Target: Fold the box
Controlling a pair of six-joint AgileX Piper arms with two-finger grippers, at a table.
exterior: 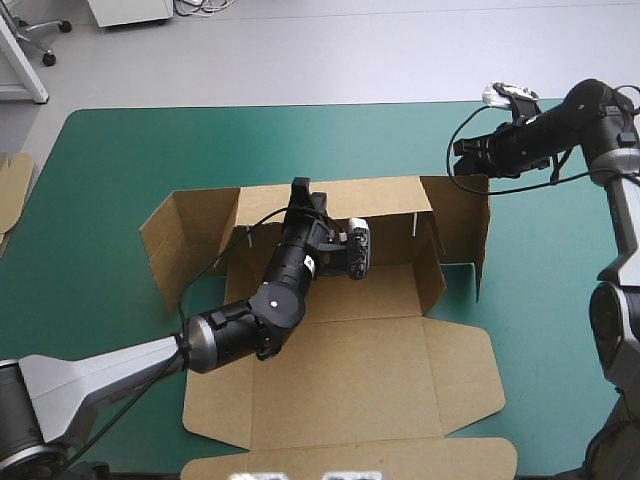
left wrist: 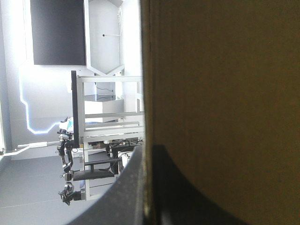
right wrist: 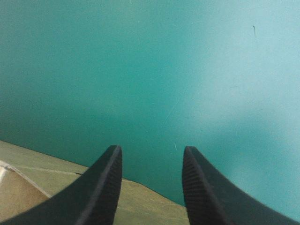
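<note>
- In the high view the box [exterior: 350, 380] lies mid-frame on the teal-green desk [exterior: 120, 150]. It is a brown sheet partly raised: the rear wall and two side flaps stand upright, and the front panels lie flat toward the lower edge of the frame.
- The left end effector [exterior: 300, 192] reaches in from the lower left, over the box's flat floor, to the top edge of the rear wall, left of that wall's middle.
- In the left wrist view the left end effector [left wrist: 147, 150] is all but closed, with the box [left wrist: 225, 93] board clamped between its black fingers [left wrist: 126, 197].
- The right end effector [exterior: 465, 150] hovers at the upper right of the frame, close to the box's right rear corner.
- In the right wrist view its fingers [right wrist: 105, 187] stand partly apart and hold nothing. Bare desk [right wrist: 150, 70] lies ahead of them, and a part of the box [right wrist: 42, 168] lies under and beside them.
- A spare board edge [exterior: 12, 185] shows at the desk's left edge.
</note>
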